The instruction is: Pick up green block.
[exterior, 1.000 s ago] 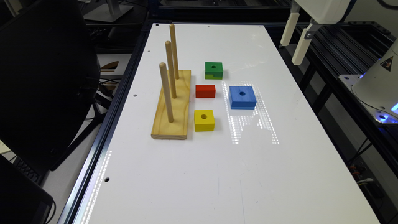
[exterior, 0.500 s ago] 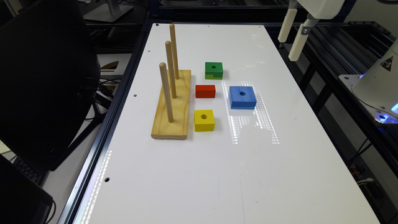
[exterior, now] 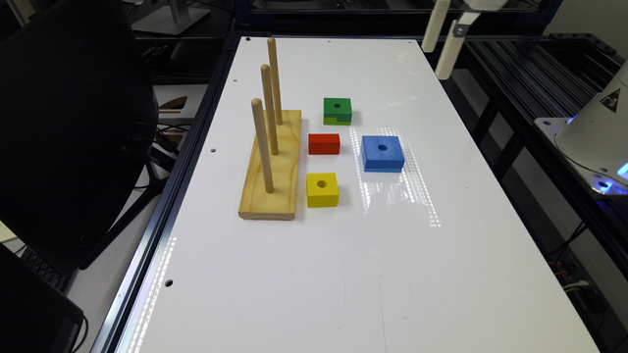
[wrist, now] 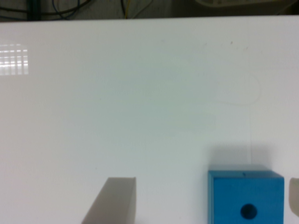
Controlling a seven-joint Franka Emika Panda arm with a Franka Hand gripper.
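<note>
High above the white worktop's (exterior: 304, 274) far edge: pale claw (exterior: 441, 44) hanging spread wide, gripping nothing, well apart from small green wooden block (exterior: 337, 111) sitting near red block (exterior: 324, 143).

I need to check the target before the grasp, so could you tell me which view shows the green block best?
The exterior view: the green block sits whole on the table, hole up, just beyond the red block. The wrist view looks at bare table and the blue block instead.
</note>
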